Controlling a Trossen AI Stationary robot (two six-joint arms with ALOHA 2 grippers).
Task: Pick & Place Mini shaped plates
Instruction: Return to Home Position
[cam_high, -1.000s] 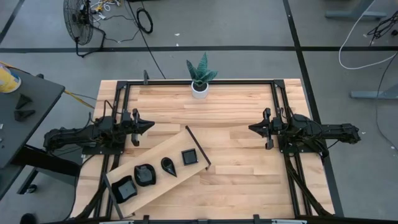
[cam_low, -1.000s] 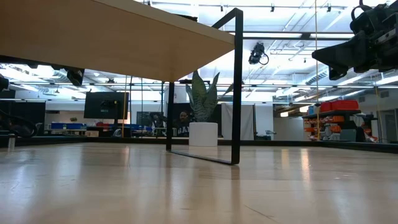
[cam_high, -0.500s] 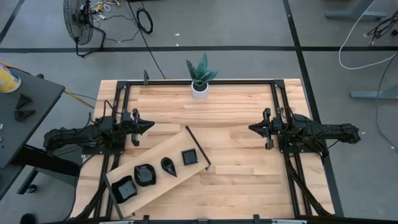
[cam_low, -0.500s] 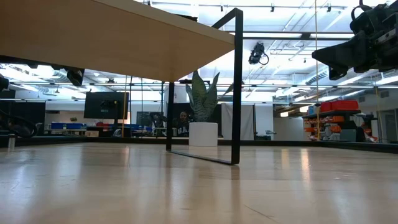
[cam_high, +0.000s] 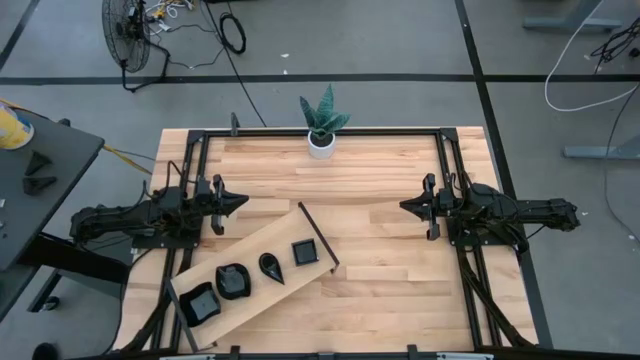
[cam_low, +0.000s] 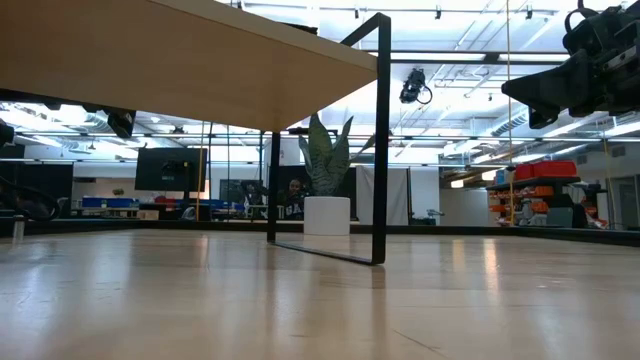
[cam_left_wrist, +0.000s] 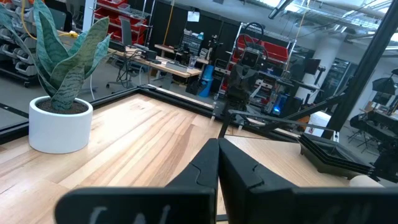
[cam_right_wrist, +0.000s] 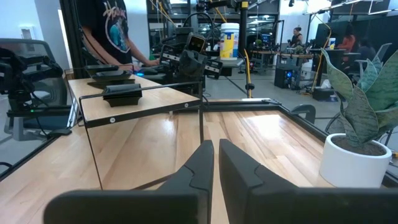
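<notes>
**1. Reference.** The shelf (cam_high: 283, 233) is a light wooden board on a black frame. It stands on the desk (cam_high: 390, 270) with its long axis running diagonally. All positions below are given relative to this shelf.

**2. Mini shaped plates.** The black plates occupy four positions on the shelf. They form one row along its long axis and do not touch each other.
- The square plate (cam_high: 306, 251) is at the end nearest the desk centre, with its edges roughly parallel to the shelf edges.
- The teardrop plate (cam_high: 270, 266) comes next. Its long axis lies across the shelf, and its narrow tip points to the long edge facing away from the white pot (cam_high: 321, 145).
- The wavy rounded plate (cam_high: 232, 281) is third.
- The distorted square plate (cam_high: 198, 303) is at the opposite end.
- The left wrist view shows one position as a stack (cam_left_wrist: 328, 155) of several plates.

**3. Pincers.**
- The left pincer (cam_high: 243, 201) hangs just beyond the shelf's pot-side long edge. It is clenched and holds nothing.
- The right pincer (cam_high: 403, 206) is well apart from the square-plate end and points back toward the shelf. It is clenched and empty.

**4. Change.** Compared with the frames from one second and half a second earlier, nothing differs. The plates, the shelf and both arms hold identical positions.
</notes>
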